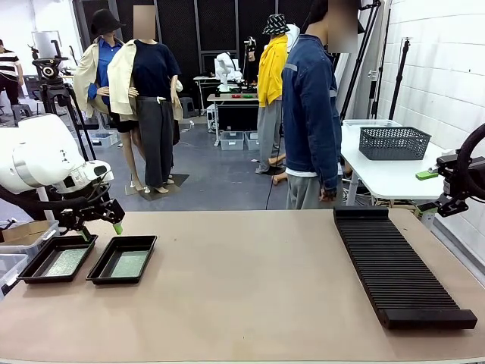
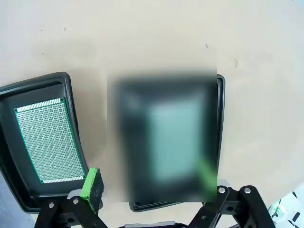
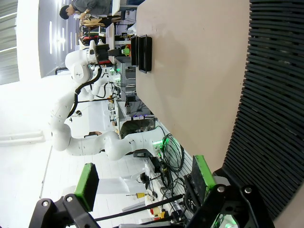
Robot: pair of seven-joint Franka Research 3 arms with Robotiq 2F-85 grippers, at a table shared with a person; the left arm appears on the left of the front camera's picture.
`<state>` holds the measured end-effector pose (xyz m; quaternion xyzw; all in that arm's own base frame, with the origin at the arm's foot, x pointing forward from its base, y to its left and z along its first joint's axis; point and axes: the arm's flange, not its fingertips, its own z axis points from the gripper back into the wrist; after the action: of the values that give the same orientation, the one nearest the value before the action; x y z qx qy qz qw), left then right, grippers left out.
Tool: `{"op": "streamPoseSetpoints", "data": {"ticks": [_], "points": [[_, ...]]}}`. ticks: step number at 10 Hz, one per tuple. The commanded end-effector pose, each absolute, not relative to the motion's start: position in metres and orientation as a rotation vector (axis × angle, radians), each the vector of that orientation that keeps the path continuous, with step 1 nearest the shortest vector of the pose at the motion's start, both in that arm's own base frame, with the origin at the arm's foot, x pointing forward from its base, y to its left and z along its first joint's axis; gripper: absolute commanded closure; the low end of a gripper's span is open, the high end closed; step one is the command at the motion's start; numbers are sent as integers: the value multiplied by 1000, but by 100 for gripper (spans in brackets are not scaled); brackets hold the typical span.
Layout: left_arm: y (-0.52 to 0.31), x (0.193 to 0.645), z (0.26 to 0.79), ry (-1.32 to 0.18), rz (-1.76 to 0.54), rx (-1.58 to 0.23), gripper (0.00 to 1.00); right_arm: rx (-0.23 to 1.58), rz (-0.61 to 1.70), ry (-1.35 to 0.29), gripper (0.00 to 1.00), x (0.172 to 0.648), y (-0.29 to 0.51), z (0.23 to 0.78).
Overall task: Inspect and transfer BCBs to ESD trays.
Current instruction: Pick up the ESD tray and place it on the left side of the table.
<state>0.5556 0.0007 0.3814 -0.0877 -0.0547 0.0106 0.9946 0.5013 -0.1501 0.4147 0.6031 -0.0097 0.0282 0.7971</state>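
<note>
- Green rectangular circuit boards (image 1: 67, 262) lie in both shallow black plastic trays (image 1: 94, 276), below the empty, spread left gripper (image 1: 102, 226)
- Right gripper (image 3: 145, 179) spread, empty, beside the long black ribbed rack (image 3: 278, 95)
- Left wrist view shows one board's perforated grid (image 2: 50, 140)

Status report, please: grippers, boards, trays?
Left gripper open above trays. Right gripper open, empty, beside rack. One BCB in each ESD tray. Nothing obstructing.
</note>
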Motion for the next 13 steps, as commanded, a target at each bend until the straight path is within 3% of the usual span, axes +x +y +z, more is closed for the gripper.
{"op": "streamPoseSetpoints", "data": {"ticks": [1, 10, 13], "points": [[2, 554, 382, -110, 8, -174, 0, 1292, 60, -24, 0, 499, -148, 415], [1, 556, 381, -110, 21, -176, 0, 1292, 60, -24, 0, 499, -148, 415], [40, 543, 415, -132, 48, -404, 0, 1292, 60, -24, 0, 499, -148, 415]]}}
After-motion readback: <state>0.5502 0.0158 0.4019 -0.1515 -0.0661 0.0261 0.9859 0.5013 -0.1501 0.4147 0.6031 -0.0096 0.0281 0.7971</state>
